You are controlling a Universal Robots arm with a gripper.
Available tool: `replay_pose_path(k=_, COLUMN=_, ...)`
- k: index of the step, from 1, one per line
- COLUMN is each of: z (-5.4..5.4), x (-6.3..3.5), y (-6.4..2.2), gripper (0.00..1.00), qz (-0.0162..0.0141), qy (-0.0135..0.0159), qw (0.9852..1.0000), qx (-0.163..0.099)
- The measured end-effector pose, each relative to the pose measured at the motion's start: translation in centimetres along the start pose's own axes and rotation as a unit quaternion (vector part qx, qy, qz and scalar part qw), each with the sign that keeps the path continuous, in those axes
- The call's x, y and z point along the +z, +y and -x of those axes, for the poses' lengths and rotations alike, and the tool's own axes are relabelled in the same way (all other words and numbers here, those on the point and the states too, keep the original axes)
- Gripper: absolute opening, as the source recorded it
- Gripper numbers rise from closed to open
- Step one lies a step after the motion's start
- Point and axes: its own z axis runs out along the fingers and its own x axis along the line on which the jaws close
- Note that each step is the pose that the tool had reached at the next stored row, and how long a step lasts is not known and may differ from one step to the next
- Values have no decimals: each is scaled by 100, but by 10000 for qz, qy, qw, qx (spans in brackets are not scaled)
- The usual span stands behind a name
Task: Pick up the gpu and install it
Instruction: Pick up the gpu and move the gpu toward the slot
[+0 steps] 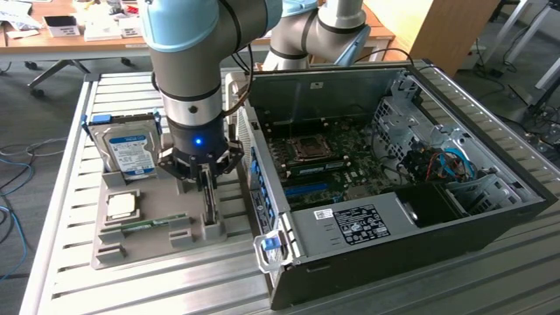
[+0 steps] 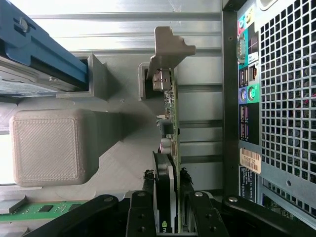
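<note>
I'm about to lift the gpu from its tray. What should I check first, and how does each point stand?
1. Gripper lined up over the gpu: ok.
2. Gpu upright on edge in the tray: ok.
3. Gpu firmly held: cannot tell.
4. Hard drive apart from the gpu: ok.
5. Case open, motherboard exposed: ok.
6. Target slot free: cannot tell.

labels on the hard drive (image 1: 131,154) and power supply (image 1: 355,223) are unreadable.
</note>
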Motion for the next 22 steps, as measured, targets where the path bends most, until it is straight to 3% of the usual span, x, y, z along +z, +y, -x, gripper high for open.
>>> replay_pose_path(k=22, z=-24, x=-1, y=-1, gripper=33, qz=0, qy=0, qw=10000, qx=0)
